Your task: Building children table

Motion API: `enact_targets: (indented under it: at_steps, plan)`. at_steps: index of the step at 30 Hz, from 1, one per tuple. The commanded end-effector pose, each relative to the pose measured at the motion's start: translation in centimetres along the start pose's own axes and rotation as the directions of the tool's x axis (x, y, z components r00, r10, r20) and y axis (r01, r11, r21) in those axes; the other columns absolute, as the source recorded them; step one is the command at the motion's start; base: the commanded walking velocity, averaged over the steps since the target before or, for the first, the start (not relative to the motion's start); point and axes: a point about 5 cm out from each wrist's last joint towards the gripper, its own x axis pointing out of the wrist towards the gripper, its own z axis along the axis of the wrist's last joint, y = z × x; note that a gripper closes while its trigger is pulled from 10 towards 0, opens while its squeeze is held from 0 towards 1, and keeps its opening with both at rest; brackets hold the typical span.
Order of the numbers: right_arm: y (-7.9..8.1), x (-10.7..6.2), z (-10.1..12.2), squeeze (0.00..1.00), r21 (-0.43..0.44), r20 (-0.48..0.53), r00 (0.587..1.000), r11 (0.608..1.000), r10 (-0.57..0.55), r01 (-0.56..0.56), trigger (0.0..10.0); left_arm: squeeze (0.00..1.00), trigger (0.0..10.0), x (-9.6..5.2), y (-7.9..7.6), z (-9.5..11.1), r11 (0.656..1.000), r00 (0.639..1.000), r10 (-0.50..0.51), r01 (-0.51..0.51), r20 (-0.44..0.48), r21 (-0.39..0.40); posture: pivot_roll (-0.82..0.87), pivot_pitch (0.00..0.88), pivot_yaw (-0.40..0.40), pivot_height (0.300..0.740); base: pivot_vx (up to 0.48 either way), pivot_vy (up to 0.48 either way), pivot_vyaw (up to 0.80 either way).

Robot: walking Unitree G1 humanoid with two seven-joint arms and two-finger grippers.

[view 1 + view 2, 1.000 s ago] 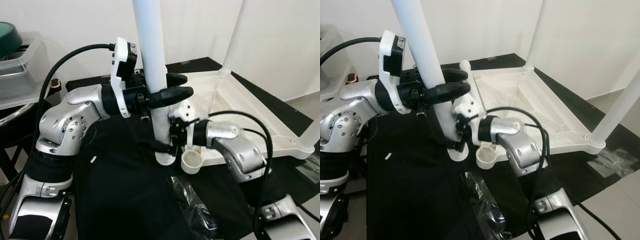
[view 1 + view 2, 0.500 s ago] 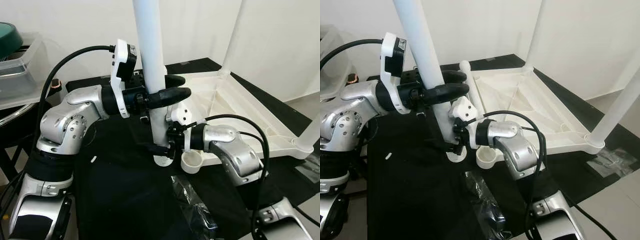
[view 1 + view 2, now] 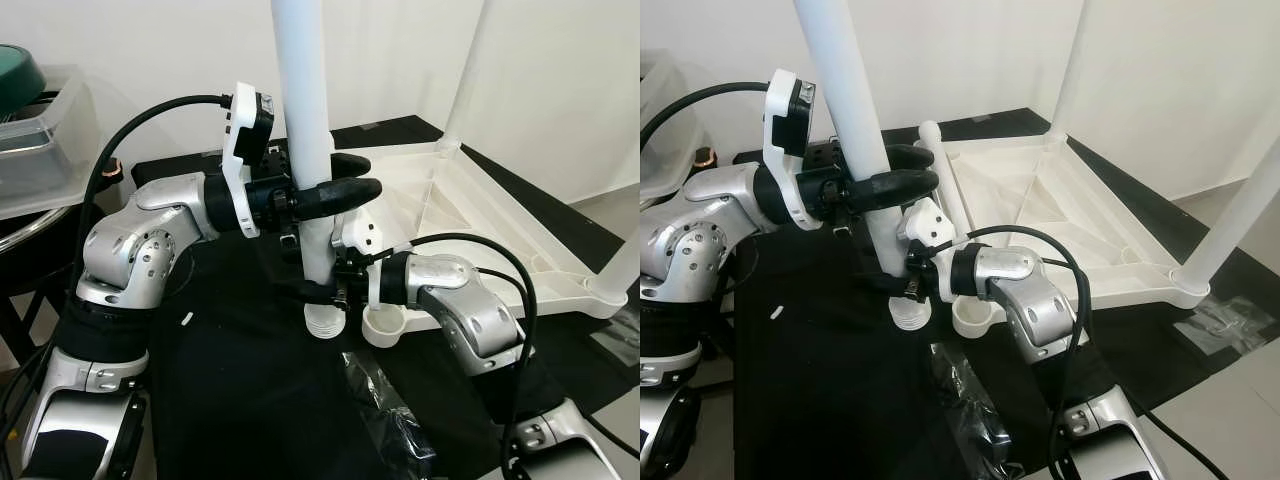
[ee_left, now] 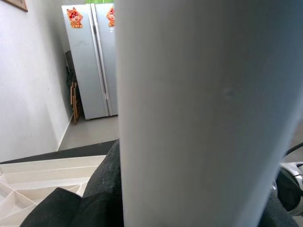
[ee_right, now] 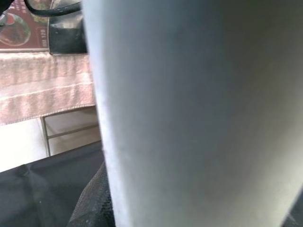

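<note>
A long white table leg (image 3: pixel 308 130) stands nearly upright above the black cloth, its threaded lower end (image 3: pixel 323 322) just left of the empty corner socket (image 3: pixel 384 326) of the upturned white tabletop (image 3: pixel 500 215). My left gripper (image 3: pixel 345 178) is shut around the leg's middle, one finger in front, one behind. Lower down, my right gripper (image 3: pixel 305 291) is shut on the same leg near its base. The leg (image 4: pixel 203 113) shows close up in the left wrist view, and the leg (image 5: pixel 199 113) again in the right wrist view. Two legs (image 3: pixel 468 70) (image 3: pixel 625 265) stand in other corners.
A black cloth (image 3: pixel 250 400) covers the work surface. A crumpled clear plastic bag (image 3: pixel 385 410) lies on it near the front. A clear storage bin (image 3: pixel 40 140) sits at the left. White walls stand close behind the tabletop, and grey floor (image 3: pixel 610 210) shows at the right.
The leg's lower end has shifted slightly left and lowered a little, away from the corner socket, with both grippers still holding it. The right forearm has barely moved.
</note>
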Motion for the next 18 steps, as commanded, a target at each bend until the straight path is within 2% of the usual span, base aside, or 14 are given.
enact_targets:
  at_steps: [1, 2, 4, 5, 6, 8, 13, 15, 16, 18]
  plan:
    - [3.4, 4.5, 0.6, 0.0, -0.03, -0.007, 0.983, 0.983, 0.181, -0.182, 0.0, 0.0, 0.0, 5.9, -3.4, 1.6, 0.95, 0.937, -0.313, 0.308, 0.153, 0.06, -0.05, 0.01, -0.003, 0.74, 0.0, 0.0, 0.0]
    - [3.1, 4.5, 0.7, 0.0, -0.029, -0.001, 0.987, 0.986, 0.162, -0.162, 0.0, 0.29, 5.0, 5.9, -3.2, 1.6, 0.956, 0.942, -0.295, 0.288, 0.159, 0.062, -0.05, 0.003, -0.008, 0.74, 0.0, 0.0, 0.0]
    - [2.9, 4.4, 0.7, 0.0, -0.028, 0.006, 0.99, 0.99, 0.141, -0.14, 0.0, 0.29, 5.0, 5.9, -2.9, 1.7, 0.963, 0.949, -0.268, 0.26, 0.165, 0.069, -0.05, 0.003, -0.007, 0.74, 0.0, 0.0, 0.0]
    - [2.6, 4.4, 0.9, 0.0, -0.027, 0.019, 0.994, 0.994, 0.109, -0.108, 0.0, 1.0, 10.0, 5.8, -2.5, 1.7, 0.972, 0.958, -0.233, 0.224, 0.167, 0.072, -0.06, 0.005, -0.007, 0.74, 0.0, 0.0, 0.0]
    - [2.6, 4.4, 0.9, 0.0, -0.027, 0.019, 0.994, 0.994, 0.109, -0.108, 0.0, 1.0, 10.0, 5.8, -2.5, 1.7, 0.972, 0.958, -0.233, 0.224, 0.167, 0.072, -0.06, 0.005, -0.007, 0.74, 0.0, 0.0, 0.0]
    - [1.8, 4.2, 1.4, 0.0, -0.02, 0.051, 0.998, 0.999, 0.032, -0.031, 0.0, 1.0, 10.0, 5.0, -1.6, 2.2, 0.986, 0.967, -0.164, 0.153, 0.195, 0.071, -0.08, 0.006, -0.005, 0.74, 0.0, 0.0, 0.0]
    - [1.2, 3.9, 1.7, 0.0, -0.015, 0.08, 0.996, 1.0, -0.025, 0.027, 0.0, 1.0, 10.0, 3.8, -0.9, 2.7, 0.994, 0.972, -0.1, 0.086, 0.215, 0.074, -0.08, 0.003, 0.003, 0.74, 0.0, 0.0, 0.0]
    - [0.5, 3.5, 1.8, 0.0, -0.008, 0.097, 0.991, 0.995, -0.095, 0.096, 0.0, 1.0, 10.0, 2.8, -0.5, 3.1, 0.996, 0.973, -0.051, 0.034, 0.227, 0.078, -0.08, 0.001, 0.009, 0.74, 0.0, 0.0, 0.0]
    - [0.5, 3.5, 1.8, 0.0, -0.008, 0.097, 0.991, 0.995, -0.095, 0.096, 0.0, 1.0, 10.0, 2.8, -0.5, 3.1, 0.996, 0.973, -0.051, 0.034, 0.227, 0.078, -0.08, 0.001, 0.009, 0.74, 0.0, 0.0, 0.0]
    - [-0.5, 2.9, 2.0, 0.0, 0.011, 0.13, 0.975, 0.983, -0.182, 0.182, 0.0, 1.0, 10.0, 1.5, 0.2, 3.5, 0.996, 0.972, 0.01, -0.031, 0.234, 0.088, -0.08, 0.0, 0.011, 0.74, 0.0, 0.0, 0.0]
